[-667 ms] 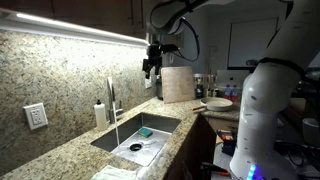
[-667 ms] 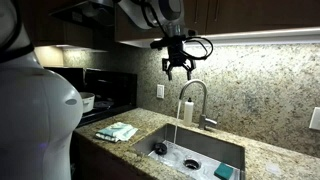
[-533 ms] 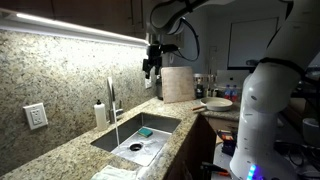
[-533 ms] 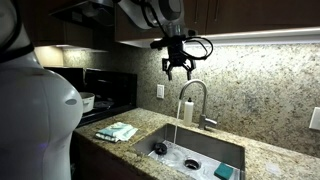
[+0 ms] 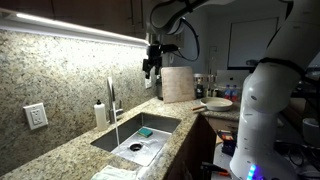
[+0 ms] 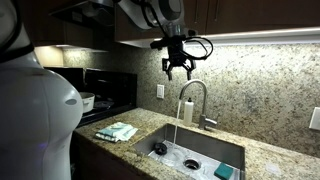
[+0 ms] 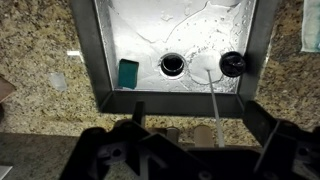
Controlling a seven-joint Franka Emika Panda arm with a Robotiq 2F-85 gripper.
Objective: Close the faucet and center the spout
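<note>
Poised high over the sink (image 6: 215, 150) with the pincer (image 6: 179, 71) spread apart and gripping nothing, well above the faucet (image 6: 204, 112). Rooted at the basin's back rim on the granite counter (image 6: 275, 160), with the spout (image 6: 192, 84) arched over the sink and water (image 6: 180, 125) running from its nozzle. Just beside the faucet, a white soap bottle (image 5: 100, 114); down in the basin, a green sponge (image 7: 128, 72).

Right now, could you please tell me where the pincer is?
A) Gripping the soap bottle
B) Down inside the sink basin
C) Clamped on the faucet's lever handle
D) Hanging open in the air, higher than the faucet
D: in an exterior view the pincer hangs open, clear above the top of the faucet, touching nothing.
</note>
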